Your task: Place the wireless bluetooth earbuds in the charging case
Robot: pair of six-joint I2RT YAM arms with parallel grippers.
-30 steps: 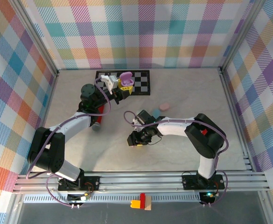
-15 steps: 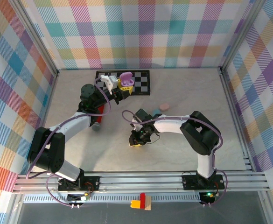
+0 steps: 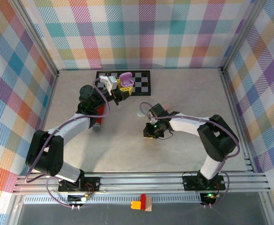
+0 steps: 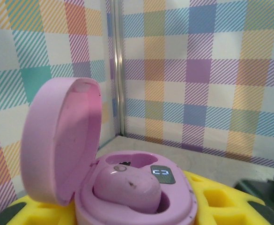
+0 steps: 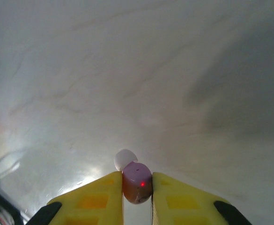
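Checked pastel walls [image 3: 141, 33] close a pale marbled table [image 3: 127, 159] on three sides. Near the middle of this table the right gripper [image 5: 137, 177] points down at the surface. Its two yellow fingers [image 5: 99, 194] are clenched on a small lilac bean-shaped earbud [image 5: 137, 183]. A red light glows on the body of this earbud, and its whitish round tip [image 5: 125, 159] sticks out past the fingertips. I cannot tell if the tip touches the table. From above, the white right arm [image 3: 188, 125] curves from this gripper [image 3: 150, 132] back to its base at the near edge.

Farther back and to the left, well apart from it, the left gripper [image 3: 123, 87] hangs at the front edge of a black-and-white checkerboard mat [image 3: 144, 83]. Its yellow pads [image 4: 221, 201] are closed on the base of a lilac pebble-shaped plastic charging case [image 4: 137, 206]. The case is upright, and its rounded lid [image 4: 62, 140] is hinged open to the back. A second lilac earbud [image 4: 127, 187] sits in one pocket of the case, with a small dark display [image 4: 162, 172] just beside it.

A pink pebble-shaped piece [image 3: 165, 106] lies on the table just behind the right wrist.
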